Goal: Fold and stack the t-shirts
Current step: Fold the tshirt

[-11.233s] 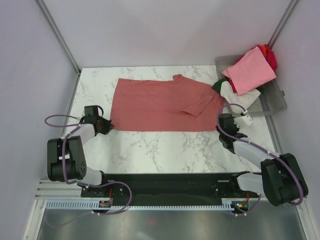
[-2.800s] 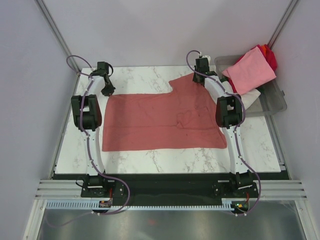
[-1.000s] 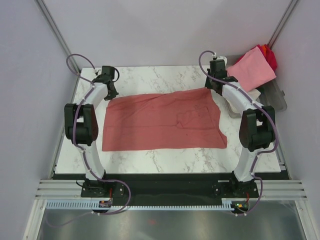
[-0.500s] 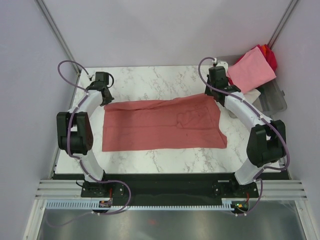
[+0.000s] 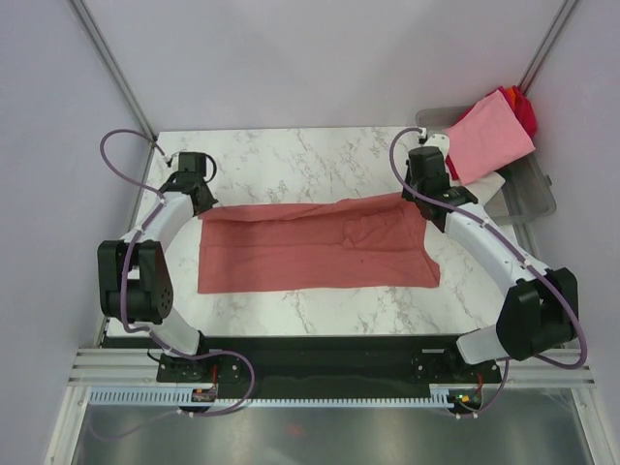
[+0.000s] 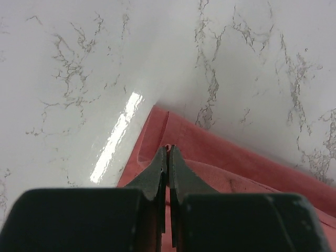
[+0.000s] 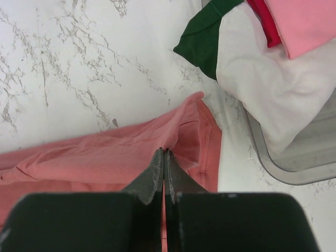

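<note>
- The marble table (image 5: 291, 155) takes up most of the top view, with an arm base at each near corner.
- The brick-red shirt (image 5: 320, 252) lies across the middle of the table as a wide band. Its near edge rests flat on the marble. Its far edge runs from one gripper to the other and is creased and rumpled along that line.
- The left arm (image 5: 160, 228) reaches up the left side of the table, and the right arm (image 5: 484, 237) curves up the right side.
- A clear grey tub (image 5: 538, 199) sits at the far right corner, just beside the red shirt's right end.
- A pink shirt (image 5: 489, 140) lies on top of the pile in the tub and overhangs the rim.
- A white shirt (image 7: 262, 89) spills over the tub's left wall.
- A bright red shirt (image 5: 525, 108) shows at the back of the pile, under the pink one.
- A dark green shirt (image 7: 205, 39) pokes out beside the white one, close to the brick-red cloth but apart from it.
- The left gripper (image 6: 168, 152) is clamped on the far left corner of the brick-red shirt, a thin fold of cloth between its tips.
- The right gripper (image 7: 164, 155) is pinched tight on the far right corner, the hem bunched up at its tips.
</note>
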Available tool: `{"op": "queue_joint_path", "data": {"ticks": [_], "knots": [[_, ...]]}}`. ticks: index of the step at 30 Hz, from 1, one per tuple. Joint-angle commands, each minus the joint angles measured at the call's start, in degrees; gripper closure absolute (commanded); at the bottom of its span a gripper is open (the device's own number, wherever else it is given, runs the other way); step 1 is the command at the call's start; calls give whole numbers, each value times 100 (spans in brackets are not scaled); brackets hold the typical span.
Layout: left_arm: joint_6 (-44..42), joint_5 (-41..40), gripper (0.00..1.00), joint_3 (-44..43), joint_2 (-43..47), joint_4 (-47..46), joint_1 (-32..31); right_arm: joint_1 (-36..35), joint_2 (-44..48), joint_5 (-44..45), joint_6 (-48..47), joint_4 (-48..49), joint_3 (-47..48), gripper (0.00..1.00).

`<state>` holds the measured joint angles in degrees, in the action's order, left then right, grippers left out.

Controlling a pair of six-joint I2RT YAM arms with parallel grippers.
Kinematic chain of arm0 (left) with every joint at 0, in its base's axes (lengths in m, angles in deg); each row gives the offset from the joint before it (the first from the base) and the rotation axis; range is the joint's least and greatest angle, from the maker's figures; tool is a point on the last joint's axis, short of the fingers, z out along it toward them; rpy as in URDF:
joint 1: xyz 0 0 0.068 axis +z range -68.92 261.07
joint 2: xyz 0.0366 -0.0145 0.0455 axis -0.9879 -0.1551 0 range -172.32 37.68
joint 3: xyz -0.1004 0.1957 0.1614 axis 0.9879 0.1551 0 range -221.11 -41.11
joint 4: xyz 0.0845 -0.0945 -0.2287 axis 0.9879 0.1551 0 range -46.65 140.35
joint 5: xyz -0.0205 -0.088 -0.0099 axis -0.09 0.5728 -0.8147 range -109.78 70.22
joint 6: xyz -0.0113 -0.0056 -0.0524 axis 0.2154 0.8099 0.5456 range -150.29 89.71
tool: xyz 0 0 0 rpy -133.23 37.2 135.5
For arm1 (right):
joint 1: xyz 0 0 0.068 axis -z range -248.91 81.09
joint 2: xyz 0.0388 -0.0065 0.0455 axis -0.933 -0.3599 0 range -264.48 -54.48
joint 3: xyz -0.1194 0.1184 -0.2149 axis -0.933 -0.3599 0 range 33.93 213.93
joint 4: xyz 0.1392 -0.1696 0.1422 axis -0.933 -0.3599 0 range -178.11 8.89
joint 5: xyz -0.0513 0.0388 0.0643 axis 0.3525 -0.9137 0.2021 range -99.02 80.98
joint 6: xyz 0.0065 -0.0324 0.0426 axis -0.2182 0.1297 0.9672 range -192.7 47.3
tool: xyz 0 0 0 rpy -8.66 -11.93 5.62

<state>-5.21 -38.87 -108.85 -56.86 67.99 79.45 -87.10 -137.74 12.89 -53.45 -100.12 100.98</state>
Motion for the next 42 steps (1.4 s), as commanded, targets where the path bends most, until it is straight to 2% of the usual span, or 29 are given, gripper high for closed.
{"op": "queue_joint_path", "data": {"ticks": [1, 14, 25, 27, 28, 29, 30, 32, 34, 35, 42], "knots": [[278, -244, 98, 253, 366, -337, 5, -123, 354, 331, 62, -33, -218, 100], [506, -288, 98, 745, 727, -373, 66, -421, 1084, 595, 325, -139, -1114, 100], [761, 142, 98, 1228, 867, -381, 427, -632, 1768, 692, 676, -306, -2045, 100], [866, 195, 98, 1369, 876, -381, 427, -659, 1936, 665, 799, -297, -2352, 96], [902, 248, 95, 1482, 885, -390, 427, -694, 2163, 639, 922, -279, -2467, 84], [946, 265, 90, 1571, 920, -425, 435, -711, 2322, 648, 1001, -244, -2590, 77], [1024, 274, 77, 1658, 1051, -469, 418, -720, 2672, 648, 1028, -131, -2878, 67], [1113, 292, 42, 1974, 1270, -644, 418, -721, 3016, 648, 1090, 1, -3135, 43], [1130, 310, 31, 2081, 1630, -698, 409, -738, 3350, 683, 1073, 107, -3294, 40], [1157, 310, 29, 2116, 1754, -680, 400, -738, 3360, 665, 986, 134, -3251, 40], [1025, 397, 27, 1774, 2256, -364, 233, -729, 1956, -202, 459, 265, -2206, 46]]}}
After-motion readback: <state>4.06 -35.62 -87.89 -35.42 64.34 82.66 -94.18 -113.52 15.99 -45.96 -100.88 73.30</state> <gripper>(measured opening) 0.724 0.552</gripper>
